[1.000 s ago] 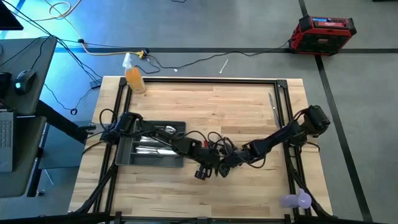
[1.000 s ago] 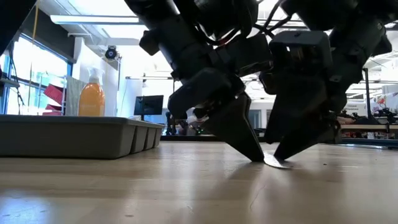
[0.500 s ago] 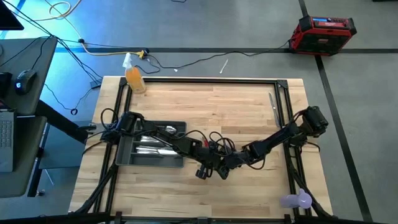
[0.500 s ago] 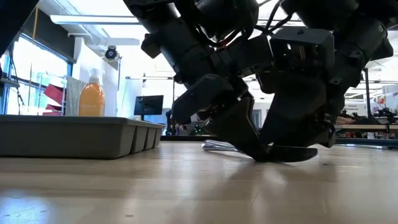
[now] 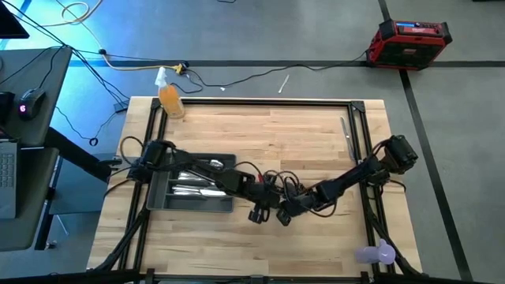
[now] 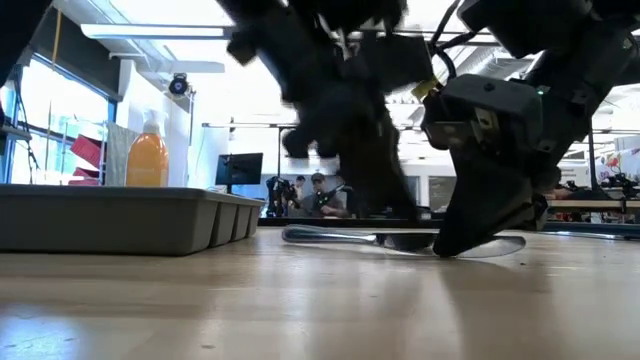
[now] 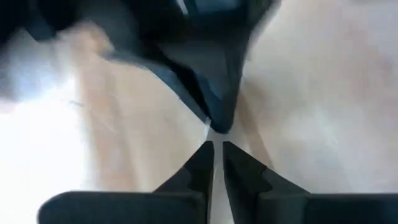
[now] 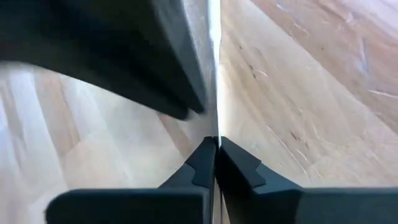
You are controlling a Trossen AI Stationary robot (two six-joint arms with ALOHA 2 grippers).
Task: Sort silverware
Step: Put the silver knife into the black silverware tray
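Right gripper (image 6: 452, 245) is pinched tight on a piece of silverware (image 6: 340, 238), a long thin shiny utensil lying nearly flat just above the wooden table (image 5: 268, 134), a little to the right of the grey tray (image 5: 162, 196). In the right wrist view its 2 fingers (image 8: 208, 158) meet on the utensil's thin edge (image 8: 214, 68), which runs away from them over the wood. Left gripper (image 5: 259, 213) sits just beside the right one, also right of the tray, its fingers (image 7: 202, 165) parted by only a narrow slit and holding nothing that can be made out. More silverware (image 5: 193, 187) lies inside the tray's compartments. Behind the tray, at the table's far left corner, stands an orange spray bottle (image 5: 170, 99). 1 more utensil (image 5: 345, 128) lies far to the right of the tray, near the table's right edge.
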